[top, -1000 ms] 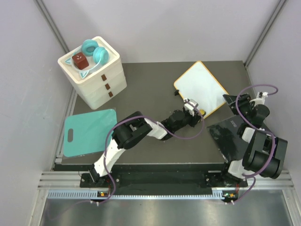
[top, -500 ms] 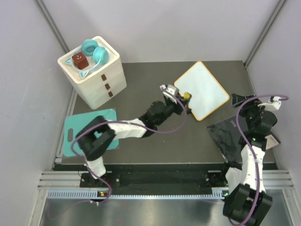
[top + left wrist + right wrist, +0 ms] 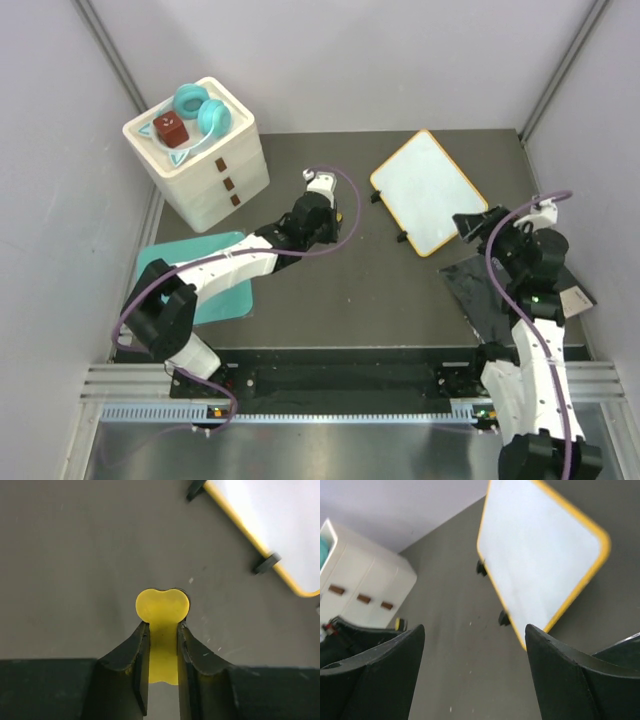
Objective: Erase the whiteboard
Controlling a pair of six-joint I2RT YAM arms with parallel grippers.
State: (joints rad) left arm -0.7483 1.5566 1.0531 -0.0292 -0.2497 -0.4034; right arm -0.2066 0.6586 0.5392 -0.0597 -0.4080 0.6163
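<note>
The whiteboard (image 3: 425,190), white with an orange-yellow frame and black feet, lies at the back right of the dark mat; its face looks blank. It also shows in the left wrist view (image 3: 285,525) and the right wrist view (image 3: 540,560). My left gripper (image 3: 333,214) is left of the board, apart from it, and shut on a yellow eraser (image 3: 163,612) held well above the mat. My right gripper (image 3: 470,222) is open and empty, hovering by the board's near right corner, with both fingers wide apart (image 3: 475,650).
A white drawer unit (image 3: 215,170) at the back left holds teal headphones (image 3: 195,105) and a red cube (image 3: 168,127). A teal cutting board (image 3: 165,270) lies at the left, partly under my left arm. A dark grey slab (image 3: 495,290) lies at the right front.
My left gripper has pulled left across and off the whiteboard with the yellow eraser still in it. My right gripper has risen and opened wider.
</note>
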